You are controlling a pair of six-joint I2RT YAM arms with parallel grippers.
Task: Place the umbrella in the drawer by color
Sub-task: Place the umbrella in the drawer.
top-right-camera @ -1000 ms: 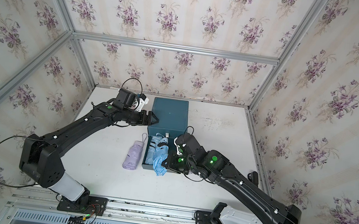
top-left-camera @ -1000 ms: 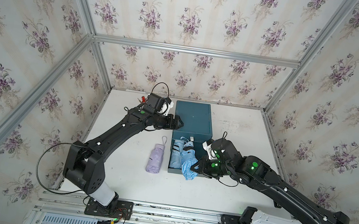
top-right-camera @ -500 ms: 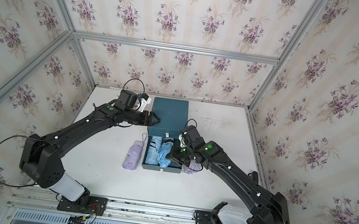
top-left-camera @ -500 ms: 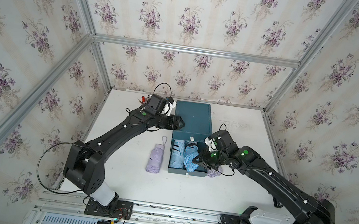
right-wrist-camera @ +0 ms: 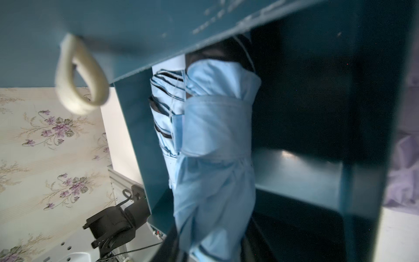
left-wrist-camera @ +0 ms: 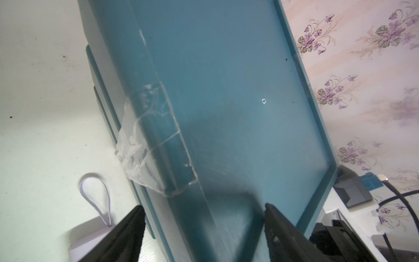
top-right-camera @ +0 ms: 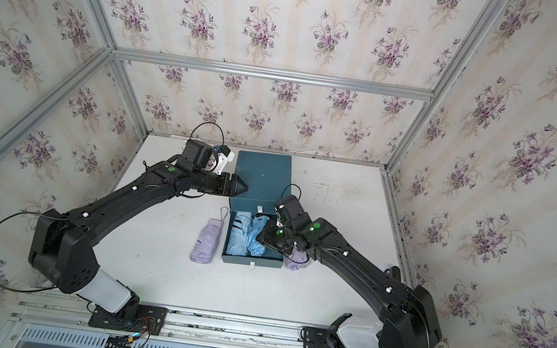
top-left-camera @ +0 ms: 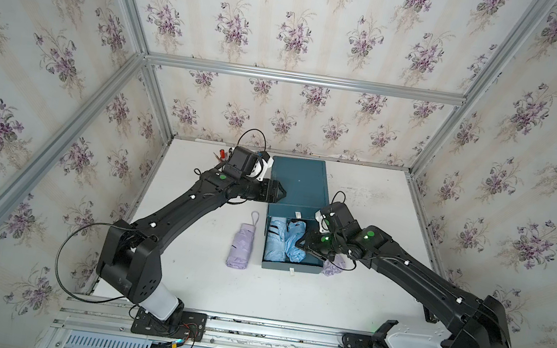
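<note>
Showing a black left arm (top-left-camera: 185, 213) and a black right arm (top-left-camera: 415, 274). Wearing round green dots (top-left-camera: 221, 176) just behind the jaws. Trailing thin black cables (top-left-camera: 254, 129) farther back. Ending in white bases (top-left-camera: 160, 301) farthest from the jaws.

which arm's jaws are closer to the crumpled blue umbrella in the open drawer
Right. The right arm has its jaws over the open drawer, beside the crumpled blue umbrella; the left arm has its jaws over the cabinet top, well apart from it.
</note>
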